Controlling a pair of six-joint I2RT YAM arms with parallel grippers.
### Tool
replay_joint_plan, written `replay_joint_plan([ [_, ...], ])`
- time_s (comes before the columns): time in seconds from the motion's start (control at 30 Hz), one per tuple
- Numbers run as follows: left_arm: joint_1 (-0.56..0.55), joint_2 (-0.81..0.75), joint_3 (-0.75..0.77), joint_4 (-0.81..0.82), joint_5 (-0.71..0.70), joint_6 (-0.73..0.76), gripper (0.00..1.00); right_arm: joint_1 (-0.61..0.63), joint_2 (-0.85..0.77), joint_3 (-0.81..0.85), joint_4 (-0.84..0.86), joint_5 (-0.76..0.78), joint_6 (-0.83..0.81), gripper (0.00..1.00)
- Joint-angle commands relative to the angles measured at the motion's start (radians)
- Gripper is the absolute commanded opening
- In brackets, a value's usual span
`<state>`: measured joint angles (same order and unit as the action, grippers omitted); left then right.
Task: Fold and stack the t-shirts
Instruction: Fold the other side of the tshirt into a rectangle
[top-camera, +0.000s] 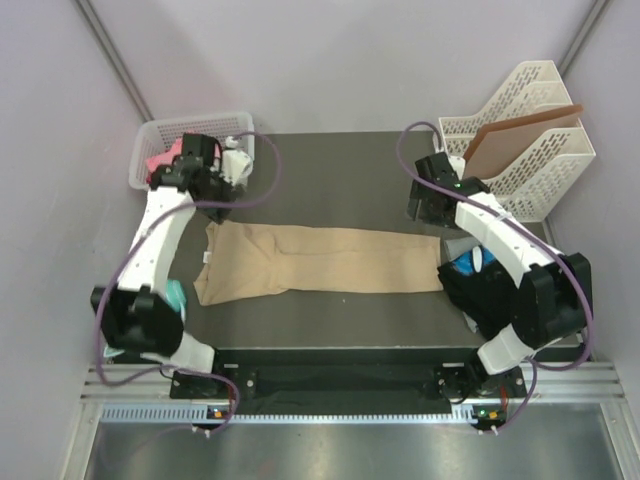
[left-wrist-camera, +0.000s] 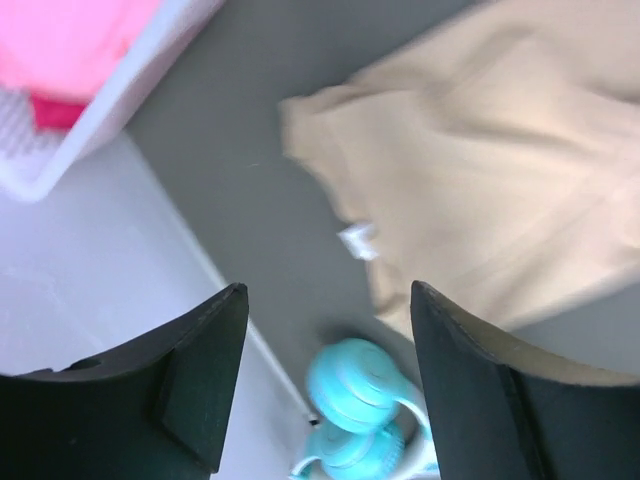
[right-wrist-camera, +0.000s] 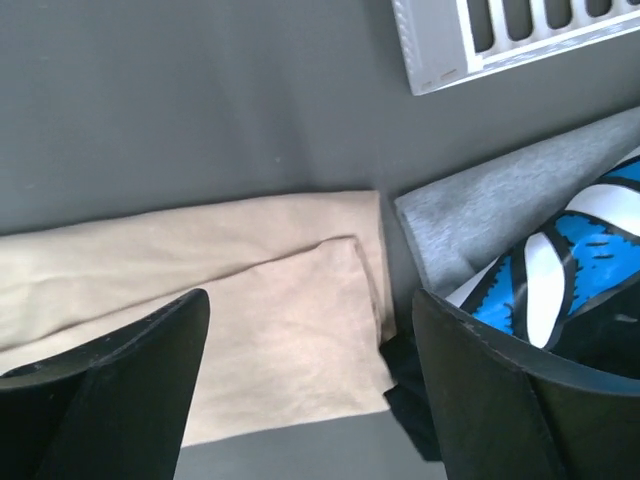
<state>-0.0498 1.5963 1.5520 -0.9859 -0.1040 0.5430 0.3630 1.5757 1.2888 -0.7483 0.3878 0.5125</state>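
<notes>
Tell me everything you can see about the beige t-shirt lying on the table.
The beige t-shirt is soft, plain cloth, folded lengthwise into a long band and lying flat across the dark table, slightly wrinkled. A small white neck label shows at its left end. Its right end meets the pile of grey, blue and black shirts. Nothing grips it.

Left fingers, right fingers: wide apart.

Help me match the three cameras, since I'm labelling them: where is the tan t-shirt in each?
Top external: tan t-shirt lies across the middle.
Left wrist: upper right, with its white neck label.
Right wrist: lower left, the opposite end.
Shared landmark: the dark grey table beneath it.
</notes>
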Motion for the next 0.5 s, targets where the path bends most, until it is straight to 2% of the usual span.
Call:
replay_joint_plan([
  [0.0, -0.242, -0.217, -0.199, -0.057, 0.099, -0.04, 0.71, 0.024, -0.101, -0.02, -0.008, -0.101, 0.018, 0.8],
  [0.07, -0.318, -0.222, -0.306, -0.013, 0.098, -0.072, 0.72, 0.037, -0.132, -0.069, 0.03, -0.188, 0.041, 0.79],
  [0.13, -0.324, -0.182, -0.34, 0.021, 0.098, -0.1, 0.71, 0.047, -0.161, -0.156, 0.062, -0.248, 0.061, 0.77],
  [0.3, -0.285, 0.008, -0.329, 0.079, 0.017, -0.133, 0.68, 0.053, -0.146, -0.282, 0.141, -0.316, 0.077, 0.74],
  [0.47, -0.199, 0.108, -0.27, 0.087, 0.003, -0.138, 0.68, 0.054, -0.088, -0.275, 0.178, -0.349, 0.072, 0.72],
])
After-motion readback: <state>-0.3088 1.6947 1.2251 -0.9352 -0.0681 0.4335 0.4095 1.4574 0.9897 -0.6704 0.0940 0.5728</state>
